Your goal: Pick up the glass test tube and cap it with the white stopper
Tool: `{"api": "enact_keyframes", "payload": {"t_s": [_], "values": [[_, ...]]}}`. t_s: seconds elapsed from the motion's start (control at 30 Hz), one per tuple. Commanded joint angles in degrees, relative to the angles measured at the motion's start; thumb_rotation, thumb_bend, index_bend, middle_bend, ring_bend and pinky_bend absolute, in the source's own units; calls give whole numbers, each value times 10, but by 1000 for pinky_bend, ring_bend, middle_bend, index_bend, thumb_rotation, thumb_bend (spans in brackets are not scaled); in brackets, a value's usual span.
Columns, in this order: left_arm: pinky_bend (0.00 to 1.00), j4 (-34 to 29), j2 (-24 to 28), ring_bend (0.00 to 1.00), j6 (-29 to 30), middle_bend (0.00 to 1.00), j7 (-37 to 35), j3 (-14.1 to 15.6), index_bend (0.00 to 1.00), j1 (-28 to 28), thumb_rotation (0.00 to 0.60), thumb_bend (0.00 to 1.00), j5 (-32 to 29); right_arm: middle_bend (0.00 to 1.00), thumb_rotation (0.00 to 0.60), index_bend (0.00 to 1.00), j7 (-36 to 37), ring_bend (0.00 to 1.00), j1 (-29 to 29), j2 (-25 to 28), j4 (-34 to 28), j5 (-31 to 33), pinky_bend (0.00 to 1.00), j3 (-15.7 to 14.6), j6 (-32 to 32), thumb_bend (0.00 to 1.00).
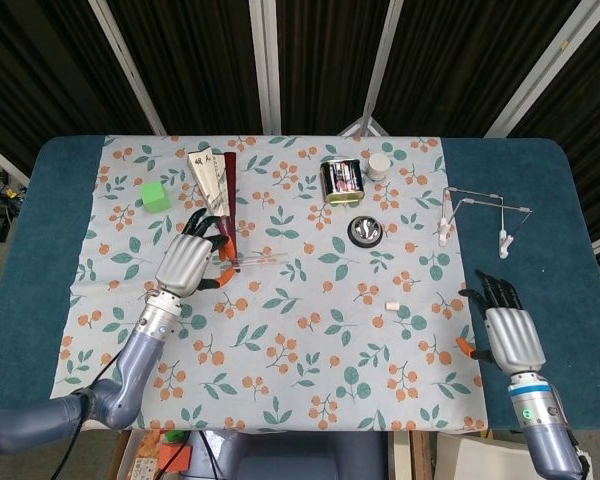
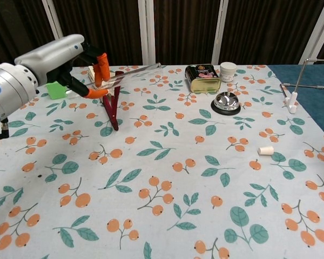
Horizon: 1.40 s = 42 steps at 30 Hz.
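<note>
The table (image 1: pixel 520 190) was covered with a flowery cloth (image 1: pixel 310 330). My left hand (image 1: pixel 188 263) was up off the cloth, and its orange fingertips (image 2: pixel 102 62) pinched the glass test tube (image 2: pixel 130 73) near one end. The tube lay almost flat in the air and stuck out toward the middle of the table. My right hand (image 1: pixel 507 330) was up off the table near the right edge, holding nothing, with its fingers straight and a little apart. A partly open fan (image 1: pixel 215 185) lay under my left hand. A green block (image 1: pixel 154 194) sat well to the left. A tin (image 1: pixel 341 181) and a silver bell (image 1: pixel 365 231) sat near the back. The little white stopper (image 1: pixel 391 305) lay alone on the cloth, well apart from the tube.
</note>
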Motion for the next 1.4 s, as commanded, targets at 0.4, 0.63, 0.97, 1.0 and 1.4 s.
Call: {"api": "enact_keyframes", "payload": {"t_s": [0.4, 0.63, 0.97, 1.0, 1.4], "values": [[0, -49, 53, 162, 2, 684, -16, -5, 662, 15, 600, 606, 10, 130, 600, 377, -109, 0, 112, -107, 77, 84, 0, 23, -113, 263], [0, -59, 72, 162, 3, 684, -22, -4, 662, 21, 600, 606, 15, 154, 600, 437, -105, 0, 137, -146, 148, 66, 0, 16, -123, 263], [0, -56, 74, 162, 2, 684, -26, -3, 662, 24, 600, 606, 15, 156, 600, 442, -89, 0, 150, -168, 195, 61, 0, 13, -124, 263], [0, -56, 73, 163, 2, 684, -26, -3, 662, 24, 600, 606, 15, 157, 600, 447, -88, 0, 151, -170, 199, 61, 0, 12, -125, 263], [0, -39, 65, 162, -5, 684, -33, -6, 662, 20, 600, 606, 14, 161, 600, 465, -84, 0, 166, -198, 237, 73, 0, 15, -135, 264]]}}
